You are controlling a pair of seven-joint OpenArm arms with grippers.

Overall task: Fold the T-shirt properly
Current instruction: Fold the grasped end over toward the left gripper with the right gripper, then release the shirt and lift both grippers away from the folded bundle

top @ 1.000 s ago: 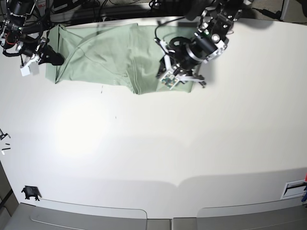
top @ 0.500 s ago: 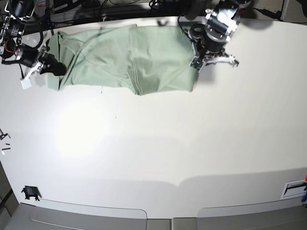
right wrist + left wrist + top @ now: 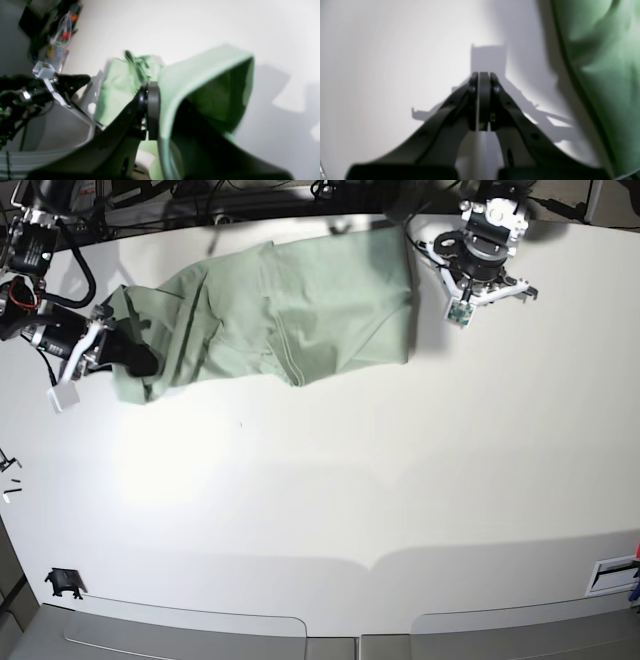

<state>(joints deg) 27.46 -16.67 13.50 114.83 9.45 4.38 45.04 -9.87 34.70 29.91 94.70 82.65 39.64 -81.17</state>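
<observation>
Fabric of the T-shirt (image 3: 290,305) lies spread over the far part of the white table (image 3: 330,500), partly folded, with a long crease running from its far edge down to its near hem. Its body is flat on the tabletop, while the end on the base view's left is bunched and lifted.

At that bunched end the right gripper (image 3: 128,352) reaches in from beyond the shirt's left edge, its arm (image 3: 40,290) angled down from the far corner of the table. The right wrist view shows the right gripper (image 3: 156,110) pinched tight on the shirt (image 3: 200,82): a hemmed fold of green cloth drapes over one dark finger (image 3: 152,110) and hangs open like a hood, with more crumpled fabric behind it.

On the other side of the shirt, just past its right edge, the left gripper (image 3: 470,305) hangs above bare table, tilted downward, with its wrist joint (image 3: 490,235) nearer the table's far rim. It is close beside the cloth but does not touch it. In the left wrist view the left gripper (image 3: 481,77) has its two dark fingers (image 3: 473,100) pressed together with nothing between them, casting a sharp shadow on the white surface; the shirt's edge (image 3: 602,75) runs along the right side of that view.
</observation>
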